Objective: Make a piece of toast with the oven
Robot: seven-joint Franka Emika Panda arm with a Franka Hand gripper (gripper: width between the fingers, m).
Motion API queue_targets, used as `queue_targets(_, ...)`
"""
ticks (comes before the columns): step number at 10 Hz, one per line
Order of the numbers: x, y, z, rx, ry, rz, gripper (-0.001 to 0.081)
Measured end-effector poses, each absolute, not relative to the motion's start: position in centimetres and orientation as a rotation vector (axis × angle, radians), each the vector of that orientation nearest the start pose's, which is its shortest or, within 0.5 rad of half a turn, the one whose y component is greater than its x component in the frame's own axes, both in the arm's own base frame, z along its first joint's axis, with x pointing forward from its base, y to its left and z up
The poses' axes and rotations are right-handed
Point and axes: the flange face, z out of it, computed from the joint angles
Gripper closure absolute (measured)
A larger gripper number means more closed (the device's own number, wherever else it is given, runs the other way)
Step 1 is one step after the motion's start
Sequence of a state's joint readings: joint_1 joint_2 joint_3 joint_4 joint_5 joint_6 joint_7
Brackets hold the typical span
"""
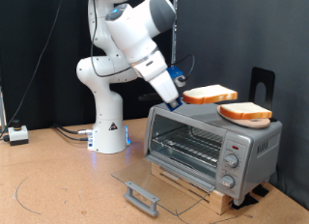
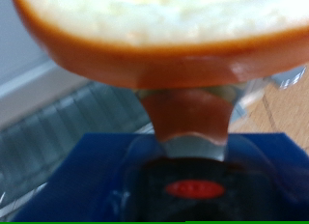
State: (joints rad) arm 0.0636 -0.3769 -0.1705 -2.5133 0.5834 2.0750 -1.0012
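Exterior view only: oven (image 1: 212,147), door dropped open, second slice (image 1: 245,112) on its roof beyond my gripper (image 1: 183,98).
Wrist view only: close top face of the piece of toast (image 2: 159,36).
My gripper: clenched on the handle of a spatula, the piece of toast carried above the oven's roof.

The white arm rises from its base at the exterior view's left and slopes down rightward, its gripper (image 1: 180,97) closed on the handle of a spatula, the piece of toast (image 1: 210,95) held level beyond the fingers.
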Motion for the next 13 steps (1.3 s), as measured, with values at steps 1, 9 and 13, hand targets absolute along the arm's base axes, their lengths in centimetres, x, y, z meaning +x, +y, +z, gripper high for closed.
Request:
queue_targets(1,41.1,-3.4,41.4,-2.499,-0.795,-0.276,0.0411)
queue_targets(9,38.8,-11.6,39.8,-2.522,-0.814,-0.310,0.0411)
queue_targets(13,36.2,-16.9,38.5,-2.537,-0.772,-0.261,0.0411)
